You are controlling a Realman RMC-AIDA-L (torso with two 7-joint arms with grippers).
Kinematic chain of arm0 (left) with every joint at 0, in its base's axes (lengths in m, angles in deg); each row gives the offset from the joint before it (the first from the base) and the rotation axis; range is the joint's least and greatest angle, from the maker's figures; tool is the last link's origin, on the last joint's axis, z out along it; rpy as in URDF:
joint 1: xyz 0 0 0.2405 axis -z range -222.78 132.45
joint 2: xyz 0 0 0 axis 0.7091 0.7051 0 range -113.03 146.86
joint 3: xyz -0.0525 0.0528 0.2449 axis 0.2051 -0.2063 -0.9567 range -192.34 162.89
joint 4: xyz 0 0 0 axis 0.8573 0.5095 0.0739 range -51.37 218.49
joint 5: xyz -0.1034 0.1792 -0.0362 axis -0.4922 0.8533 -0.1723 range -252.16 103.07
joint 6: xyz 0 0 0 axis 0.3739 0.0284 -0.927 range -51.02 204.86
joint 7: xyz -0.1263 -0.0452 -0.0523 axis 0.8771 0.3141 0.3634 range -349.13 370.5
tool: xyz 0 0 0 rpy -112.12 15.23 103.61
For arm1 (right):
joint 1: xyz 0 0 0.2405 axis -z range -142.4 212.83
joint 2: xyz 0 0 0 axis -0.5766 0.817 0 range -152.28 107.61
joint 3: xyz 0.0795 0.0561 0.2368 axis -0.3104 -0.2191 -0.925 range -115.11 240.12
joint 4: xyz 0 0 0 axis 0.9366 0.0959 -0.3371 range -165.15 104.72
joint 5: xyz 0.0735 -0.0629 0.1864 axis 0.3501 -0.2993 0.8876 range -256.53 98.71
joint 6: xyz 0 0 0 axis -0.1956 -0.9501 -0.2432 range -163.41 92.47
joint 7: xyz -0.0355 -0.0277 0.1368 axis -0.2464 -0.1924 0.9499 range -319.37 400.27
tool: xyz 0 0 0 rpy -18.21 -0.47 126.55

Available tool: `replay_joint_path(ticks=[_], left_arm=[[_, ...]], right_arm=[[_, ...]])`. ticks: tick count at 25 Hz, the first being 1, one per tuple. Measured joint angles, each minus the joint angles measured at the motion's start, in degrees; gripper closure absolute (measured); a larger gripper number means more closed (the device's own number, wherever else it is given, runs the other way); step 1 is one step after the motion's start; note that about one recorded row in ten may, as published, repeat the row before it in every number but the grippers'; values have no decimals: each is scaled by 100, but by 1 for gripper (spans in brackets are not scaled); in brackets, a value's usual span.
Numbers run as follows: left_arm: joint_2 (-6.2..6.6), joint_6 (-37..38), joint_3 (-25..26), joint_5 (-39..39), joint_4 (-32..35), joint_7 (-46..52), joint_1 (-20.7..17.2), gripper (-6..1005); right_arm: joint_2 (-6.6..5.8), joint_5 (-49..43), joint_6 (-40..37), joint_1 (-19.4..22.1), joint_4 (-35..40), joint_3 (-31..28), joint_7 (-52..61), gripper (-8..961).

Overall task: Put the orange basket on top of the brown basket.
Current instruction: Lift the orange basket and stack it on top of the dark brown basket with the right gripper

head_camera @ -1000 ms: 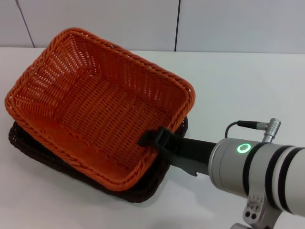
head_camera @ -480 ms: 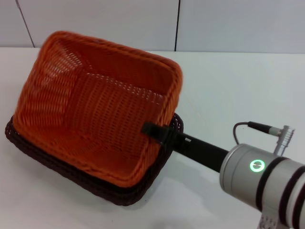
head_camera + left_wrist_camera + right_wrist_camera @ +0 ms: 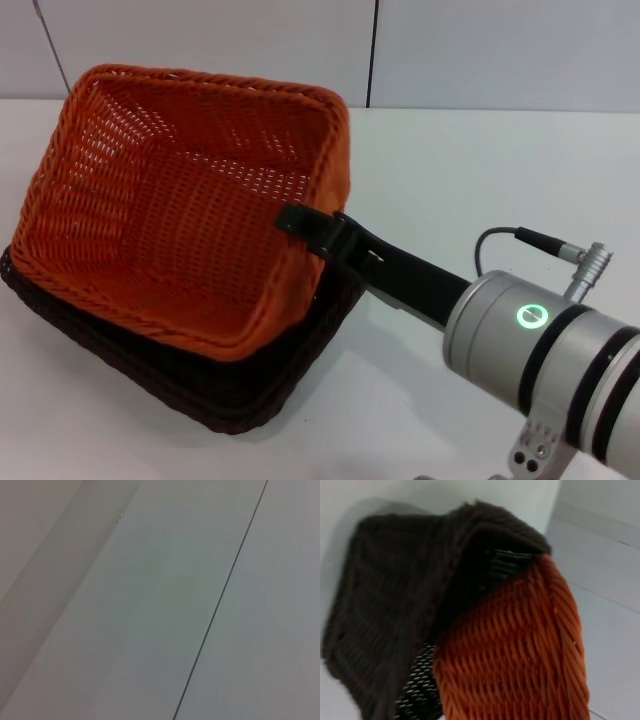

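The orange basket (image 3: 170, 210) lies tilted inside the brown basket (image 3: 240, 395), its right side raised and its left side down in the brown one. My right gripper (image 3: 312, 228) is shut on the orange basket's right rim, one black finger hooked over the inner wall. In the right wrist view the orange basket's (image 3: 520, 655) outer wall fills the near field and the brown basket (image 3: 395, 595) lies behind it. The left gripper is out of sight; its wrist camera shows only plain panels.
Both baskets rest on a white table (image 3: 480, 170) at the left of the head view. A pale wall (image 3: 300, 45) with a dark seam runs behind. My right arm (image 3: 540, 350) crosses the lower right corner.
The orange basket has swung leftward and tipped up on its right side, lifting out of the brown basket. My right gripper has risen and moved left with the rim.
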Motion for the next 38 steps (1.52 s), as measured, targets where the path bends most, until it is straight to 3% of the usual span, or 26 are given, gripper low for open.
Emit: replay_joint_path(ticks=[13,17,38], left_arm=[[7,-11,-9,0,20,-24,14,397],[8,-18,-35,13,-1,-25,22,397],[17,9,-53,50,49,-24,89,397]], right_arm=[[11,-48,-708,474,311,474,301,529],[12,-49,-1295,662,472,502,398,530],[39,-57,-3037,981,939,757,310,530]])
